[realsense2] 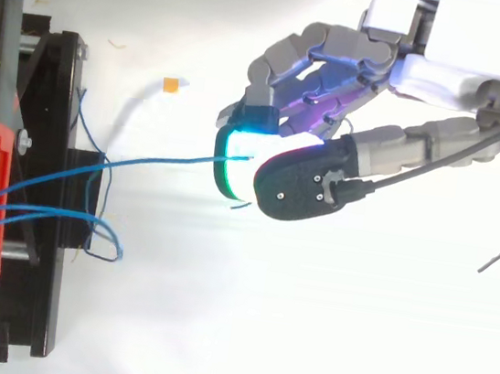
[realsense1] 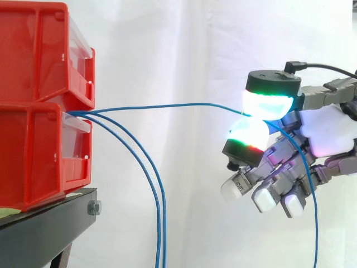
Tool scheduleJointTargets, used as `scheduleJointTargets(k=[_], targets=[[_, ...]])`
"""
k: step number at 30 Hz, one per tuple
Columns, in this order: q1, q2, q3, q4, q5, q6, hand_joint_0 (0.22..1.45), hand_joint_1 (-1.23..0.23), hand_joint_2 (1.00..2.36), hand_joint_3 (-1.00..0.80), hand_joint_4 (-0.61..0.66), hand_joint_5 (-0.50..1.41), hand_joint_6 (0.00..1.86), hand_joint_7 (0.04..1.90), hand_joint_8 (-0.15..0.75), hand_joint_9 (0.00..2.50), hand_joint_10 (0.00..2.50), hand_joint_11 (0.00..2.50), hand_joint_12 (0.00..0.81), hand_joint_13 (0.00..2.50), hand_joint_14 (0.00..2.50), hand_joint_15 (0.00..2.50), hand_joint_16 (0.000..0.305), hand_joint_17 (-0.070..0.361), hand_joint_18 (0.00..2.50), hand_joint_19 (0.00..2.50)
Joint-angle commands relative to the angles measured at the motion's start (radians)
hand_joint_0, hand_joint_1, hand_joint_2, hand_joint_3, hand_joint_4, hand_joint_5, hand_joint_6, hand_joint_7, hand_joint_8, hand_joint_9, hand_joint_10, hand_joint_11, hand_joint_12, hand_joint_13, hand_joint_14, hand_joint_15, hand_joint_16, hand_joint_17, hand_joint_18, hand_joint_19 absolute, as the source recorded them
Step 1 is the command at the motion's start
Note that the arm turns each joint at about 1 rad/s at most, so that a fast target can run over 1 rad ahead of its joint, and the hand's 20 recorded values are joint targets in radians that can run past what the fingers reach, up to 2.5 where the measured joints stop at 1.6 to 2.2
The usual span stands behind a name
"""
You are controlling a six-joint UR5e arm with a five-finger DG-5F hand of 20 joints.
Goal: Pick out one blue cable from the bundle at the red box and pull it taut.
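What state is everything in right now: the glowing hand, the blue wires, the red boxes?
hand: shut on the pinched blue cable
pinched blue cable: nearly straight from the lower red bin to the hand
other blue cables: hanging slack from that bin
red bins: stacked on the black stand

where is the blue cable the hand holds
In the side view the blue cable runs from the lower red bin at left to the hand at right, pinched between its fingers, above two slack cables.
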Motion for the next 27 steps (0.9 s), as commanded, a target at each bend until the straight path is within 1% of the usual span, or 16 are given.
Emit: scheduleJointTargets(k=[1,2,7,10,11,13,15,16,21,23,24,25,27], targets=[[-0.003,0.001,0.000,-0.001,-0.001,0.000,0.58,-0.71,1.01,-0.14,-0.03,-0.07,0.87,1.02,0.325,0.52,0.00,0.02,0.341,0.71,0.01,0.22,0.049,0.110,0.81,0.45],[-0.006,0.001,0.000,-0.001,-0.003,-0.002,0.58,-0.71,1.01,-0.14,-0.03,-0.07,0.87,1.01,0.326,0.53,0.00,0.02,0.341,0.71,0.01,0.22,0.049,0.110,0.81,0.46],[-0.005,-0.001,-0.006,-0.006,-0.006,-0.003,0.58,-0.71,1.01,-0.14,-0.01,-0.07,0.87,1.02,0.336,0.61,0.00,0.08,0.341,0.71,0.01,0.23,0.050,0.112,0.81,0.49],[0.001,0.001,-0.040,0.006,-0.006,0.001,0.58,-0.71,1.01,-0.15,-0.01,-0.07,0.87,1.02,0.336,0.63,0.00,0.11,0.341,0.71,0.01,0.24,0.050,0.112,0.80,0.50],[0.003,0.001,-0.061,0.020,-0.006,0.003,0.58,-0.71,1.01,-0.15,-0.01,-0.07,0.87,1.02,0.337,0.65,0.00,0.12,0.340,0.71,0.01,0.25,0.050,0.112,0.80,0.51],[0.003,0.001,-0.069,0.028,-0.006,0.004,0.58,-0.71,1.01,-0.15,-0.01,-0.07,0.87,1.02,0.342,0.68,0.00,0.15,0.339,0.71,0.01,0.24,0.050,0.112,0.80,0.51],[0.000,0.001,-0.090,0.071,-0.009,0.012,0.58,-0.70,1.01,-0.15,-0.01,-0.07,0.87,1.01,0.344,0.76,0.01,0.24,0.338,0.71,0.01,0.26,0.050,0.113,0.80,0.54],[-0.002,0.001,-0.090,0.075,-0.010,0.015,0.59,-0.70,1.01,-0.16,-0.01,-0.07,0.87,1.02,0.342,0.83,0.01,0.37,0.344,0.73,0.01,0.29,0.051,0.114,0.81,0.55],[-0.002,0.001,-0.090,0.086,-0.012,0.026,0.59,-0.69,1.01,-0.16,0.00,-0.08,0.88,0.99,0.330,0.99,0.02,0.65,0.356,0.81,0.01,0.43,0.051,0.115,0.83,0.56],[-0.002,0.001,-0.090,0.089,-0.010,0.026,0.59,-0.68,1.01,-0.17,0.00,-0.08,0.88,1.00,0.322,1.06,0.02,0.82,0.371,0.89,0.02,0.54,0.050,0.113,0.85,0.58],[-0.003,0.001,-0.090,0.104,-0.009,0.026,0.59,-0.68,1.01,-0.17,0.00,-0.08,0.88,1.00,0.323,1.08,0.02,0.86,0.371,0.91,0.02,0.58,0.050,0.113,0.85,0.59],[-0.002,-0.001,-0.090,0.107,-0.009,0.026,0.59,-0.68,1.01,-0.17,0.01,-0.08,0.89,1.00,0.328,1.13,0.02,0.95,0.381,0.99,0.02,0.68,0.051,0.114,0.87,0.61],[-0.003,-0.001,-0.090,0.114,-0.007,0.026,0.60,-0.67,1.01,-0.18,0.01,-0.08,0.89,1.00,0.329,1.16,0.02,1.04,0.390,1.07,0.02,0.79,0.051,0.114,0.90,0.64]])
